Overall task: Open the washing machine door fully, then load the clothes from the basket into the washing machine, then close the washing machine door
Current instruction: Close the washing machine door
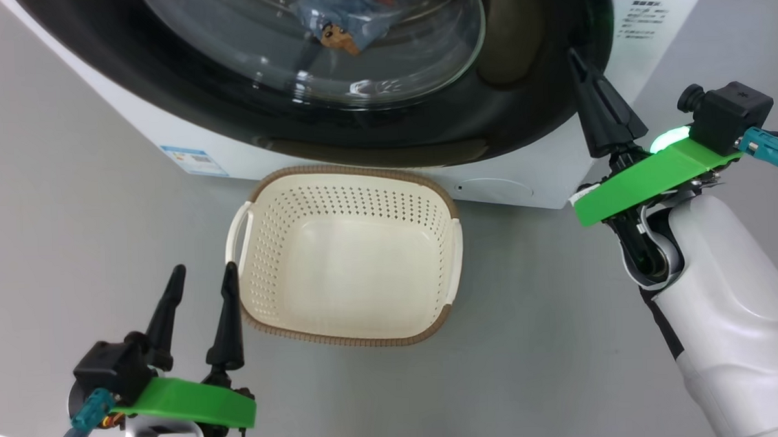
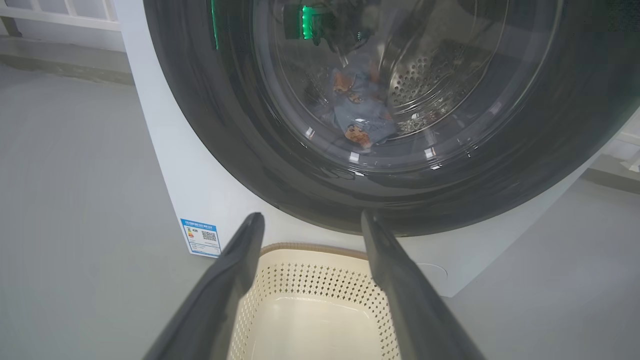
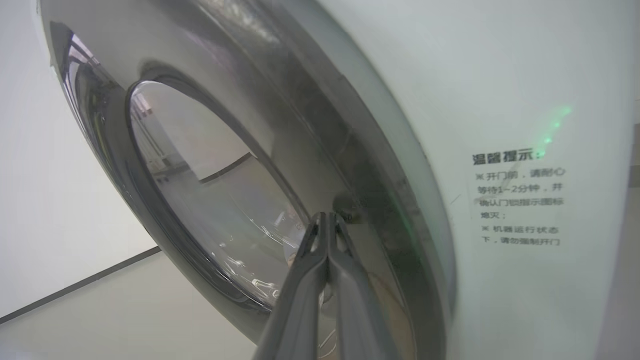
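- Washing machine door [image 1: 360, 142]: lies against the washing machine [image 1: 543, 181] front. Likely heavy, rigid and glossy-slick. Best pressed on the black ring [image 2: 225, 150], not the glass [image 1: 370, 57].
- Clothes [image 2: 362, 112]: inside the drum [image 2: 425, 85]; soft, light.
- Basket [image 1: 355, 171]: on the floor [image 1: 561, 335], empty.
- Right gripper [image 1: 575, 57]: jaws together, tip at the ring.
- Left gripper [image 1: 204, 269]: jaws apart, empty, beside the basket.

The head camera is looking steeply down from above, taking in the basket [image 1: 349, 271] at centre frame and the washing machine door [image 1: 425, 130] across the top. The left wrist camera is sitting low and near, facing the same door head-on, the basket's rim lying at its bottom edge. The right wrist camera is looking closely along the door's ring, glass at frame left.
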{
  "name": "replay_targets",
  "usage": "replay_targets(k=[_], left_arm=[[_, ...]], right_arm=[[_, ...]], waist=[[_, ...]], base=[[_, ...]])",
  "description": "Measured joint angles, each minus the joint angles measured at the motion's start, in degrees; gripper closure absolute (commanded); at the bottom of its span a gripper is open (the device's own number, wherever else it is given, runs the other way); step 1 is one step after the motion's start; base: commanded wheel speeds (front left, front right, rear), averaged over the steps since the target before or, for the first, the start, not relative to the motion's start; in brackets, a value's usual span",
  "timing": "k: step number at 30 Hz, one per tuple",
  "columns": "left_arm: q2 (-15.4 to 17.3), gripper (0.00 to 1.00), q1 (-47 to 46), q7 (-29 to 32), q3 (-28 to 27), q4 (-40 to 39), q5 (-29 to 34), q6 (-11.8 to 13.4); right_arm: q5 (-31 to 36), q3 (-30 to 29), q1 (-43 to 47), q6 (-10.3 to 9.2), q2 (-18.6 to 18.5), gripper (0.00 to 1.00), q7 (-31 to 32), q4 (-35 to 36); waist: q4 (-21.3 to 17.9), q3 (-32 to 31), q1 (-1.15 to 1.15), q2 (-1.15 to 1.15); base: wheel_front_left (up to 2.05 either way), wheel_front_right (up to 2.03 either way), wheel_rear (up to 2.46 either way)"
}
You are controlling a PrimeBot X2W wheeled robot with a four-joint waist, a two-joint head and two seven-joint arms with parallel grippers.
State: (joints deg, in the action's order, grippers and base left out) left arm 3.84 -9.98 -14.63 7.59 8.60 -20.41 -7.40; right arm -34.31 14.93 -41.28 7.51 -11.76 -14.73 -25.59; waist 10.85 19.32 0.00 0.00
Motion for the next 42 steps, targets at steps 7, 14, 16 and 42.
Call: replay_targets(k=[7, 14, 16, 42], left_arm=[[-0.25, 0.00, -0.96, 0.00, 0.47, -0.36, 0.01, 0.00], [-0.23, 0.00, -0.82, 0.00, -0.02, 0.19, 0.02, 0.00], [-0.15, 0.00, -0.54, 0.00, -0.26, 0.55, 0.02, 0.00], [3.43, 0.00, 5.56, 0.00, -4.56, 4.16, 0.30, 0.00]], right_arm=[[0.64, -1.07, -1.14, 0.44, 0.75, 1.00, 0.00, -0.58], [0.70, -0.07, -0.79, 0.37, 0.04, 1.00, 0.00, 0.49], [0.70, 0.70, -0.04, 0.31, -0.31, 1.00, 0.00, 0.98], [0.75, 2.43, 18.16, 0.31, -0.64, 0.00, 0.00, 3.45]], waist=[[1.02, 1.10, 0.00, 0.00], [0.53, -0.30, 0.00, 0.00], [0.21, -0.98, 0.00, 0.00], [-8.38, -9.99, 0.00, 0.00]], base=[[0.00, 0.00, 0.00], [0.00, 0.00, 0.00], [0.00, 0.00, 0.00], [0.00, 0.00, 0.00]])
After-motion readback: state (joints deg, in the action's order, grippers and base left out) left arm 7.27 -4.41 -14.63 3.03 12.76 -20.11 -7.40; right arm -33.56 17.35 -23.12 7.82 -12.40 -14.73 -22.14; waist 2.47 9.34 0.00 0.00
